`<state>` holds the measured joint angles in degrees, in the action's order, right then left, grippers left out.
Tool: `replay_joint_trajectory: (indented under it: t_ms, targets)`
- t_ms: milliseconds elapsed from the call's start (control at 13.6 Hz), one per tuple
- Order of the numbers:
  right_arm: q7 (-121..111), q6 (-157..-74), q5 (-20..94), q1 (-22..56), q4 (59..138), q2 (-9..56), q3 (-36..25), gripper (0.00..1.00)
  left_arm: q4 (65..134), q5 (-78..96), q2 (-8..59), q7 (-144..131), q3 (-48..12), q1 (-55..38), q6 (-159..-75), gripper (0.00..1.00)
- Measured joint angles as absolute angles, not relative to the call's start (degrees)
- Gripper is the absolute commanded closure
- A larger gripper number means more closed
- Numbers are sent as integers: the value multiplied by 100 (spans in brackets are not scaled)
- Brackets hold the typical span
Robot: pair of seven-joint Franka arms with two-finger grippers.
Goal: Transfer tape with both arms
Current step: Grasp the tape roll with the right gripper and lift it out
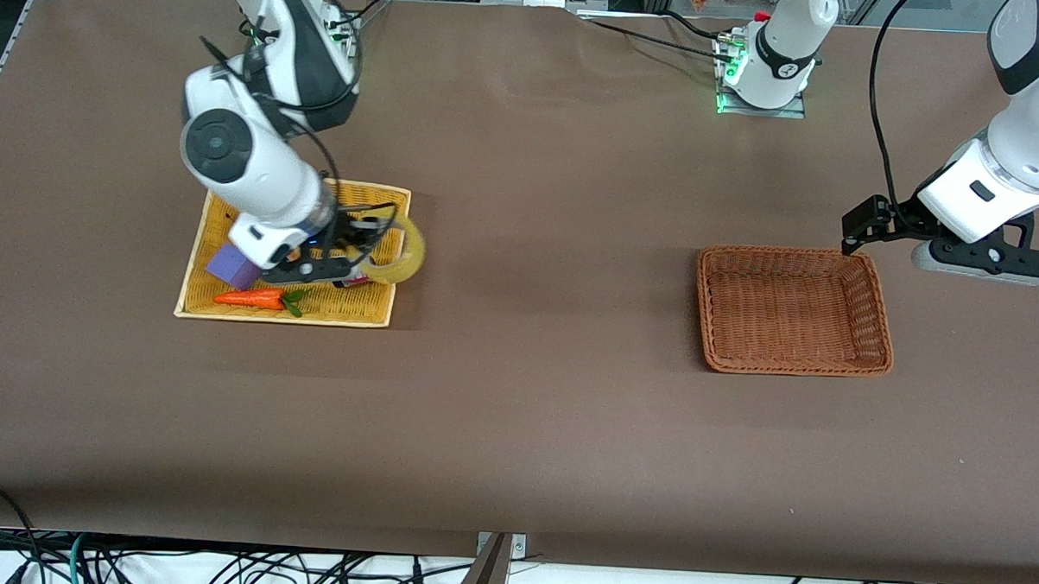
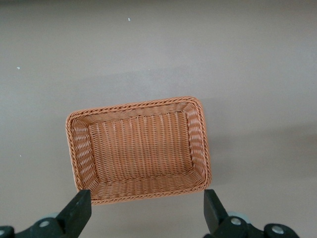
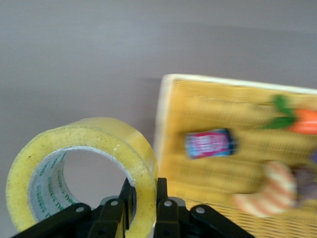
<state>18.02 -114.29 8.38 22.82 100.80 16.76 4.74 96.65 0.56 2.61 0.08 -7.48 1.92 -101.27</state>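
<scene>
The tape (image 1: 407, 252) is a yellowish translucent roll. It is pinched upright through its wall by my right gripper (image 1: 375, 268), over the edge of the yellow woven tray (image 1: 285, 317) that faces the left arm's end. In the right wrist view the tape (image 3: 124, 144) fills the foreground. One finger of the right gripper (image 3: 143, 194) is inside the ring and one is outside. My left gripper (image 1: 860, 230) hangs open and empty above the edge of the brown wicker basket (image 1: 789, 364) nearest the robots' bases. In the left wrist view its fingers (image 2: 79, 208) stand wide apart over the basket (image 2: 133, 106).
The tray holds a purple block (image 1: 233, 266), an orange carrot toy (image 1: 251, 298), a small dark can (image 3: 209, 144) and a striped croissant toy (image 3: 270, 191). The basket holds nothing. Brown table lies between the tray and the basket.
</scene>
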Motion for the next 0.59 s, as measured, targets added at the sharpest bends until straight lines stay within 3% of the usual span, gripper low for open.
replay_joint_trajectory:
  t_ms: [368, 589]
  targets:
    - [3449, -11557, 976, 3450, 8754, 2908, 512, 100, 9663, 56, 263, 8, -742, 203, -10127, 0]
    - [4517, -12159, 868, 4218, 8134, 3722, 491, 100, 9662, 56, 264, 8, -741, 232, -10125, 0]
